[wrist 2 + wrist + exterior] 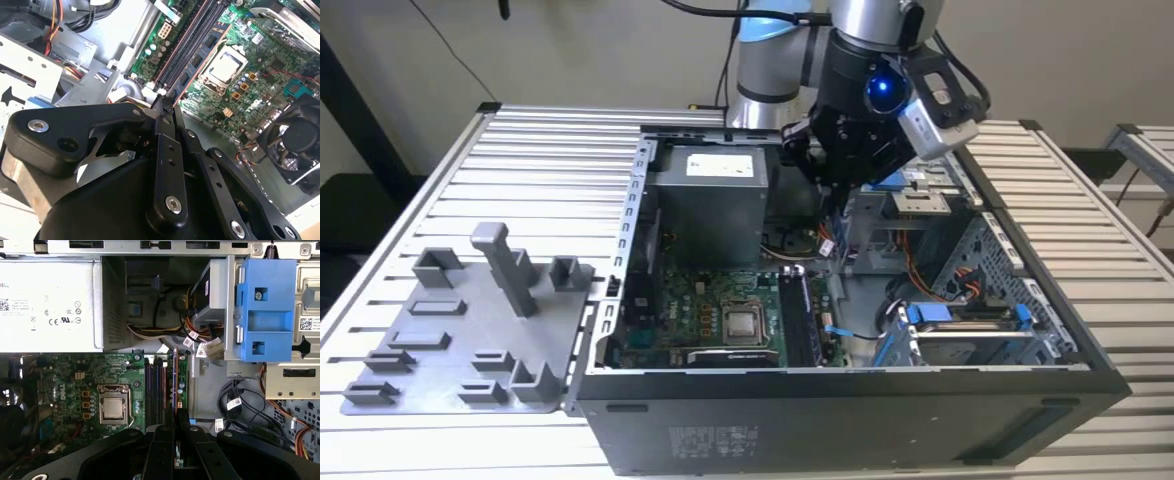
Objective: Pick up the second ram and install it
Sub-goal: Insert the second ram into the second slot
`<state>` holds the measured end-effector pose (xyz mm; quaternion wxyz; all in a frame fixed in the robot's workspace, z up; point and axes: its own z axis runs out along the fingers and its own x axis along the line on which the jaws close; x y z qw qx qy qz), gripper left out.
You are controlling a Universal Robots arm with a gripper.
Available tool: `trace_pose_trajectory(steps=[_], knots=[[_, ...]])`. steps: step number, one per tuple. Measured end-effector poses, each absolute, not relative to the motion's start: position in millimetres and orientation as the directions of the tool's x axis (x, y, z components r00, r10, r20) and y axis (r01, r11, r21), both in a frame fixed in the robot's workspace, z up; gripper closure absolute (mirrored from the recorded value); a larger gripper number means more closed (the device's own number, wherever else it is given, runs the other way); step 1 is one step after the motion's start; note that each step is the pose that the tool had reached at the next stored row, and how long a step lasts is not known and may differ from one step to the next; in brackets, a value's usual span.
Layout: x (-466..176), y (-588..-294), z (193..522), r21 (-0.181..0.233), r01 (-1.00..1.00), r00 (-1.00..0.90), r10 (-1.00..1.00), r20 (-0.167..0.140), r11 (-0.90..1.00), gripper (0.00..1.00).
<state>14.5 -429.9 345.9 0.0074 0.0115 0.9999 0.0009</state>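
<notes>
Fingers (161, 442) of the gripper (176, 415) are pinched shut on the second ram (175, 380), held on edge by the dark slots (155, 385) on the exterior view's right of the silver chip (114, 407), so I think it's lining up and needs a straight, gentle push.

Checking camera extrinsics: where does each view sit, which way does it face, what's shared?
Exterior view: off the arm, high, looking down into the open case; arm and hand show.
First wrist view: on the wrist, looking straight down past the hand at motherboard and power supply.
Second wrist view: on the wrist, looking obliquely past the hand across the CPU.
Shared: both wrist views show the second ram in the hand.
</notes>
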Motion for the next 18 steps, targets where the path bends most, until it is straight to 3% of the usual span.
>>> trace_pose_trajectory(steps=[18], knots=[[14.5, -429.9, 339.7, -0.009, 0.023, -1.000, 0.023, -0.015, 1.000, 0.86]])
